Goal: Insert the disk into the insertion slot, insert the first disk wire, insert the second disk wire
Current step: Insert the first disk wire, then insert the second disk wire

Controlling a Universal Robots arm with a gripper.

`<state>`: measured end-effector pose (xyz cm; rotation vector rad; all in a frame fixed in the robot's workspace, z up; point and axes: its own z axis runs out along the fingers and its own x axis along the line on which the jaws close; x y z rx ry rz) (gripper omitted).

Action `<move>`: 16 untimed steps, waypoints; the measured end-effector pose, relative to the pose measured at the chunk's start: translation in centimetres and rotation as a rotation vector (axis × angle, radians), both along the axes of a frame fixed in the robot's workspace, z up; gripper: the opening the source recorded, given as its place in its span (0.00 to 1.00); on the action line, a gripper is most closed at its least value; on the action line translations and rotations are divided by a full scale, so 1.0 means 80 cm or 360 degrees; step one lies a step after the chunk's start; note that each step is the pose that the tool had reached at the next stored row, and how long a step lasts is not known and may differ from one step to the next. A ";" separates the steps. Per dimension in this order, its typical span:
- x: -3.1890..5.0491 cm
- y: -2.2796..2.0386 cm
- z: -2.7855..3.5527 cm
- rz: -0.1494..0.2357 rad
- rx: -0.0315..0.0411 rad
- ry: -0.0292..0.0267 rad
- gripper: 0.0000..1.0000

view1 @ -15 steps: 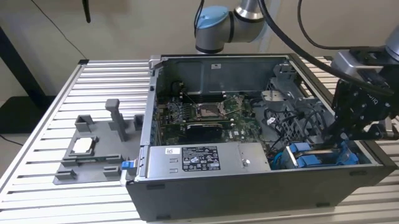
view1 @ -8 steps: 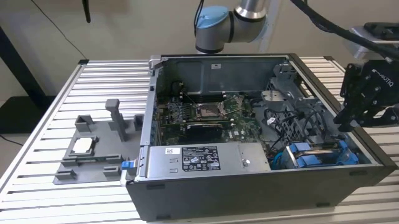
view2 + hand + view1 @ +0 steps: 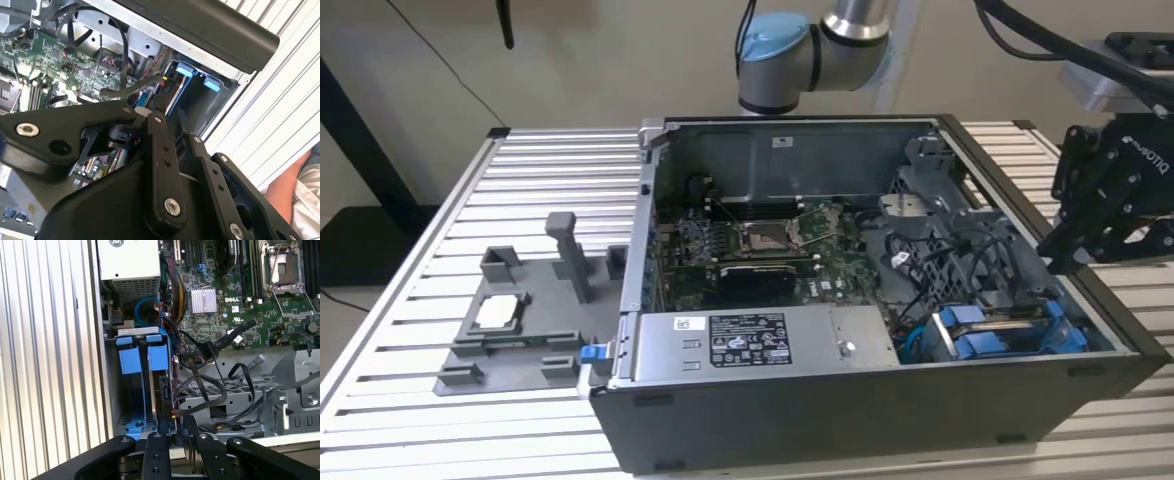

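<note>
Above the wall of the open computer case (image 3: 854, 420) on the exterior view's right, we see the gripper (image 3: 1067, 258) hanging close to the corner that houses the insertion slot (image 3: 131, 390). Its jaws are slightly parted, and they carry nothing.

In the first wrist view the disk (image 3: 162, 390) stands edge-on inside the slot, beside a compartment that looks vacant, and its blue carrier tab lines up with the neighbouring one. We judge the first step done.

A black wire (image 3: 220, 340) ending in a plug lies across the case floor between the slot and the motherboard (image 3: 250, 305), apart from the disk. We read it as unplugged, though the disk's socket edge is partly hidden.

We therefore place the work at the first wire step. That step calls for a firm hold on the plug, squaring it to the socket on the disk's edge, and keeping clear of the other cables crowded beside it.
</note>
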<state>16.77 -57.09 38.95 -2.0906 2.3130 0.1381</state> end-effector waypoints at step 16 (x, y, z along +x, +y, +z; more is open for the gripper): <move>-0.005 0.0429 -0.0005 0.0000 0.0000 -0.00001 0.26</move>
